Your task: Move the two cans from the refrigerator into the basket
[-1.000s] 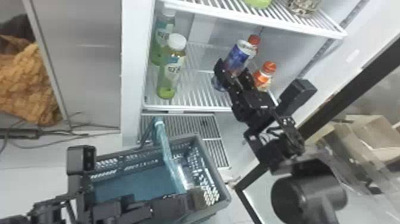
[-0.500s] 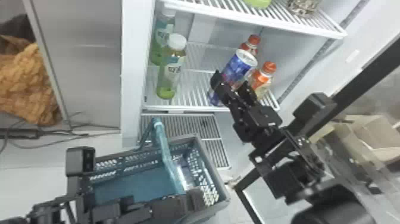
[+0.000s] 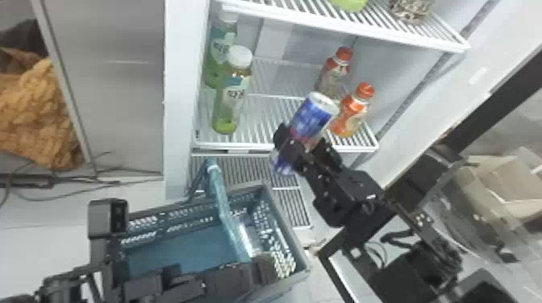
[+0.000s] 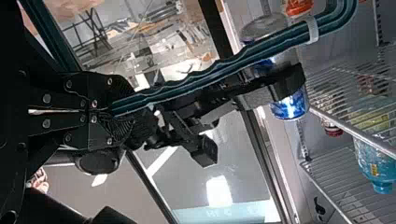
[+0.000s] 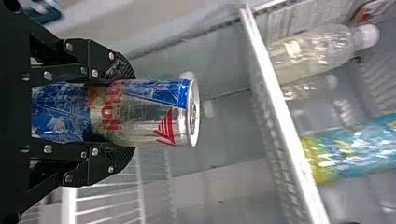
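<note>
You're drawing the can [image 3: 312, 117] off the shelf [image 3: 242, 146] toward the near side, right claw [image 5: 128, 113] clamping it can-wide, left claw [image 4: 115, 111] pinching the handle [image 4: 210, 77] nearly closed, so basket [image 3: 285, 221] transfer's starting.

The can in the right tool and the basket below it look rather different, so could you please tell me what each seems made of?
Can: apparently thin metal with a glossy printed finish, judging by its bright silvery rim.

Basket: probably moulded plastic, fairly matte and grey, given its perforated walls, though coated metal remains possible.
</note>
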Available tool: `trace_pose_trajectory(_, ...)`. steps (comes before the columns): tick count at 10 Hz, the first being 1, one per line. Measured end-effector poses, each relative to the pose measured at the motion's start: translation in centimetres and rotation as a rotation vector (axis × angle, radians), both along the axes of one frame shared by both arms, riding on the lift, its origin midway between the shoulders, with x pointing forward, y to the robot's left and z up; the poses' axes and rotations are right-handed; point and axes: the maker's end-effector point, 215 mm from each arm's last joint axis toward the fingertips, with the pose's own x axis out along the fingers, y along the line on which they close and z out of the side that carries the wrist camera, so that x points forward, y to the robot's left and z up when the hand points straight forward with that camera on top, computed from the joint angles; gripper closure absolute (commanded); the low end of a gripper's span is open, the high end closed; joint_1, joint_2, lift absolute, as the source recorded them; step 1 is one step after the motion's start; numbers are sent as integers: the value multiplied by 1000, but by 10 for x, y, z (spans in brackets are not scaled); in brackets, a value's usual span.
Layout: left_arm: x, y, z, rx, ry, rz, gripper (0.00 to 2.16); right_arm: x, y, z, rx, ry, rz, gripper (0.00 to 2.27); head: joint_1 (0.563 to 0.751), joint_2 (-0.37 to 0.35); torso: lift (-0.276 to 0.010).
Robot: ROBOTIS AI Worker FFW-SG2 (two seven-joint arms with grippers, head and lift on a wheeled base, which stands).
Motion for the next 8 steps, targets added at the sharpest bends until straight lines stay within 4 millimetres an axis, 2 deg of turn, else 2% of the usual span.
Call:
trace_pose_trajectory(3, 0, 0, 0, -1, 0, 0, 1161, -28, 16, -25, -18, 130, 50, 889, 695, -350, -276)
trace_pose_trajectory(6, -1, 0, 0, 1, 1, -3, 1161, -54, 29, -73, -60, 325, 111, 889, 695, -350, -276)
trace_pose_trajectory(8, -2, -1, 0, 2, 3, -9, 1161, -68, 33, -98, -93, 419, 147, 869, 695, -350, -276)
